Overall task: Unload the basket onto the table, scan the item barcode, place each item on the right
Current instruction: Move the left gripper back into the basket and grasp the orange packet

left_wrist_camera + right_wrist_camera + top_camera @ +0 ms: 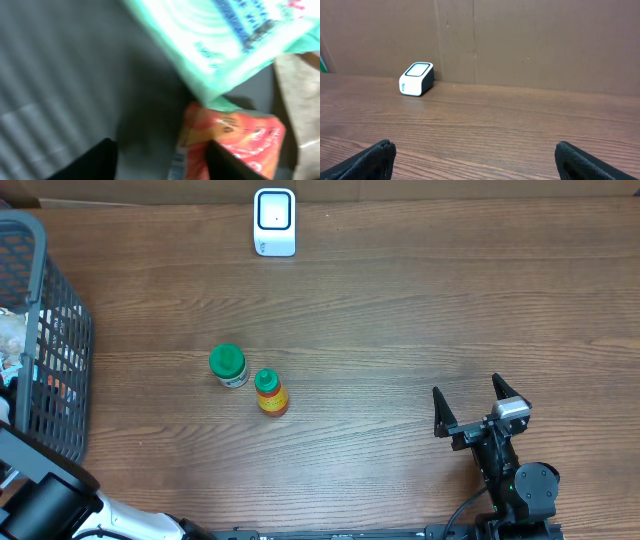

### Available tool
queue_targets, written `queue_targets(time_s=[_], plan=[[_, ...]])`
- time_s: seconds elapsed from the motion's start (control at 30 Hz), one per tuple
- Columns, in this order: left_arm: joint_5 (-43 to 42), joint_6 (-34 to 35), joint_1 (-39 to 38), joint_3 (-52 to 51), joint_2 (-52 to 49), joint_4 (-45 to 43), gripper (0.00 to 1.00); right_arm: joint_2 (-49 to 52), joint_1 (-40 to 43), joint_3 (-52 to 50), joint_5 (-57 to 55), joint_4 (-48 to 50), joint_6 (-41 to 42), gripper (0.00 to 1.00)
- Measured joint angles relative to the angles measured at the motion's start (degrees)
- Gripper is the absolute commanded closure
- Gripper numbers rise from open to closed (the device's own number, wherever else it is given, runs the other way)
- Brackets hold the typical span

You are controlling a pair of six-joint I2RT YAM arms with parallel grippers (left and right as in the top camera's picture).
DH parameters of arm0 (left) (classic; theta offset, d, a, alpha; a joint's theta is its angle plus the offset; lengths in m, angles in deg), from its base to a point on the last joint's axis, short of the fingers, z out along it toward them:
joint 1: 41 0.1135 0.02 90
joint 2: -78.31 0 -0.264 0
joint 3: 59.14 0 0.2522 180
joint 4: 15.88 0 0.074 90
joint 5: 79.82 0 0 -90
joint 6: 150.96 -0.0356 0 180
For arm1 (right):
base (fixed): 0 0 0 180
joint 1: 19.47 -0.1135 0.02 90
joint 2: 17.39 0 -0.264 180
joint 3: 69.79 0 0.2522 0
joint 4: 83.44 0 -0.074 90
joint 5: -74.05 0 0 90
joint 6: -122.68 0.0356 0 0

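Note:
The left wrist view, blurred, looks down inside the basket. My left gripper [160, 145] is open over the basket floor, and the left edge of a red and orange packet [240, 135] lies between its jaws. The right finger overlaps the packet, while the left finger [95, 162] stands apart from it. A mint-green packet [225, 40] lies above. The white barcode scanner [274, 222] stands at the table's far edge and also shows as the scanner [416, 78] in the right wrist view. My right gripper [467, 387] hovers wide open and empty near the front right; its jaws [474, 147] frame bare wood.
A dark mesh basket [45, 310] with packets stands at the left edge, and my left arm reaches into it. A green-lidded jar [228, 365] and an orange bottle with a green cap [270, 392] stand mid-table. A brown cardboard wall [530, 40] backs the table.

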Motion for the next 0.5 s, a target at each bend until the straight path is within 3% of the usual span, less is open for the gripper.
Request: queue_targets(time_s=[0.07, 0.13, 0.43, 0.5], plan=[[0.0, -0.6, -1.2, 0.0, -0.1, -0.5, 0.67, 0.0, 0.0, 0.0, 0.0, 0.0, 0.0, 0.00], [0.0, -1.2, -2.4, 0.0, -0.1, -0.7, 0.70, 0.0, 0.0, 0.0, 0.0, 0.0, 0.0, 0.00], [1.4, -1.2, -5.4, -0.9, -0.1, -2.9, 0.68, 0.0, 0.0, 0.0, 0.0, 0.0, 0.0, 0.00], [1.4, -1.2, -5.6, -1.8, 0.1, -4.5, 0.74, 0.0, 0.0, 0.0, 0.0, 0.0, 0.0, 0.00]])
